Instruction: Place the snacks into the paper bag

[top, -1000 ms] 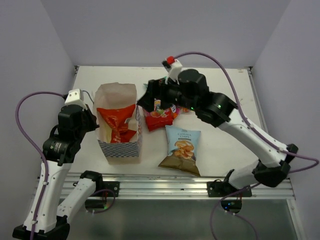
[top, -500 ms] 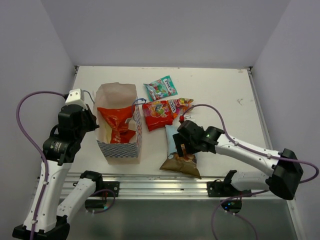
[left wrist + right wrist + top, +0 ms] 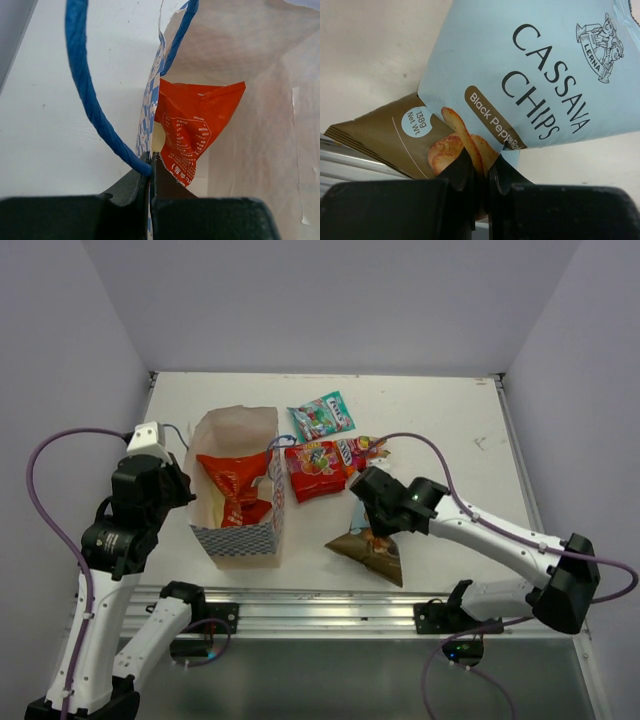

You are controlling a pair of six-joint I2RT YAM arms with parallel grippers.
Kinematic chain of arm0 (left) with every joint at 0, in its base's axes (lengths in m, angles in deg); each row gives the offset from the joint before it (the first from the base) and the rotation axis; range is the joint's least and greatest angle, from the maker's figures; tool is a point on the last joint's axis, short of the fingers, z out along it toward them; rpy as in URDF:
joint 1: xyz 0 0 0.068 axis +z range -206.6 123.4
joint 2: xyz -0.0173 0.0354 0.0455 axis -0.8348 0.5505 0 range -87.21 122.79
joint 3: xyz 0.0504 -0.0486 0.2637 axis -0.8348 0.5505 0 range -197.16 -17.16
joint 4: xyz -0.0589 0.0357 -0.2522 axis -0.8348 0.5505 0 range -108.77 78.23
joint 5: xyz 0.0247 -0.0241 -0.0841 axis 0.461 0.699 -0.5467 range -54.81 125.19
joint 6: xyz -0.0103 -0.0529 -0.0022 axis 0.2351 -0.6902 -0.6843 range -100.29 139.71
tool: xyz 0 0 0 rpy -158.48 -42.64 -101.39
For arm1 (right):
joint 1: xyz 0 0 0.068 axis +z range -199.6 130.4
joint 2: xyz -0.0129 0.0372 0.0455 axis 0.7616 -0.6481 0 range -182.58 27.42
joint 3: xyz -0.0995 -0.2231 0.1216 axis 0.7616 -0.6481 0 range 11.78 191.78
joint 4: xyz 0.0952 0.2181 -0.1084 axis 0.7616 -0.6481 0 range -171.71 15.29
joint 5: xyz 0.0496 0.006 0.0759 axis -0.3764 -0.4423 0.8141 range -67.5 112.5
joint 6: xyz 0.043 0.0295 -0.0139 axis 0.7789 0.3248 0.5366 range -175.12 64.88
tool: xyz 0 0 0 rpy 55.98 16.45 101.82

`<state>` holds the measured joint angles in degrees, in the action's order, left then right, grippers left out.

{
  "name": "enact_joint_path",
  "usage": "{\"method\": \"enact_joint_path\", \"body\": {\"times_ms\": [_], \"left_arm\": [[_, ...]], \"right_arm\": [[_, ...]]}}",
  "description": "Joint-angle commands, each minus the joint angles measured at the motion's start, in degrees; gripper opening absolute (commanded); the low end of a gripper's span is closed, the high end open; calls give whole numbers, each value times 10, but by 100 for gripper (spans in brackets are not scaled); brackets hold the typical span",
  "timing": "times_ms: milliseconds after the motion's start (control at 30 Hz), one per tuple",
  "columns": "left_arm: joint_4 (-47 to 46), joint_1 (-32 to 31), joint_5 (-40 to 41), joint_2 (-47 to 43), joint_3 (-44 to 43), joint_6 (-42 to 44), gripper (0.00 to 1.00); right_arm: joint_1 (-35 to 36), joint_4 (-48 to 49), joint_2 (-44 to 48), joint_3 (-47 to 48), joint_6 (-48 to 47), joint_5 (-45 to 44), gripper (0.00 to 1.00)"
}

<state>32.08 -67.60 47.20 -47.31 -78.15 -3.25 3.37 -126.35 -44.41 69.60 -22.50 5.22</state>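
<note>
Paper, matte white inside and blue-and-white checkered outside, made up the paper bag (image 3: 240, 538), which stood open on the left of the table (image 3: 450, 440) with a crinkled red chip bag (image 3: 235, 485) inside. The left gripper (image 3: 150, 165) was pinched tight on its thin wall beside the blue cord handle (image 3: 85, 100). Near the front edge, the right gripper (image 3: 482, 165) was clamped on the glossy light-blue chip bag (image 3: 520, 75), which sat tilted with its brown base toward the rail, while the red fruit-candy bag (image 3: 316, 468), small teal packet (image 3: 322, 416) and small red-yellow packet (image 3: 365, 448) lay flat between it and the back of the table.
</note>
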Motion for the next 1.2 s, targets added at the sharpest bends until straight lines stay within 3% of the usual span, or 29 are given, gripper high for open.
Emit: {"method": "enact_joint_path", "body": {"times_ms": [0,133,200,300,400,533,700,1033,1167], "left_arm": [[-11,-1,-6,1,-11,12,0],[-13,-1,-6,4,-12,17,0],[-16,-1,-8,5,-11,20,0],[-22,-1,-12,10,-11,22,0],[-31,-1,-16,16,-11,22,0],[-38,-1,-18,19,-9,19,0],[-39,-1,-14,16,-6,17,0],[-37,-1,-6,11,-3,18,0],[-40,-1,-8,14,0,18,0]], "right_arm": [[-1,-52,-13,196,-48,-132,0],[0,9,-76,459,-152,-209,0],[0,72,-99,513,-183,-209,0],[-1,271,-134,556,-229,-169,0],[-1,341,-186,595,-224,-45,0],[1,289,-320,761,-131,170,0],[13,312,-378,738,-69,244,0],[18,247,-284,568,-72,260,0],[24,194,-273,550,-70,267,0]]}}
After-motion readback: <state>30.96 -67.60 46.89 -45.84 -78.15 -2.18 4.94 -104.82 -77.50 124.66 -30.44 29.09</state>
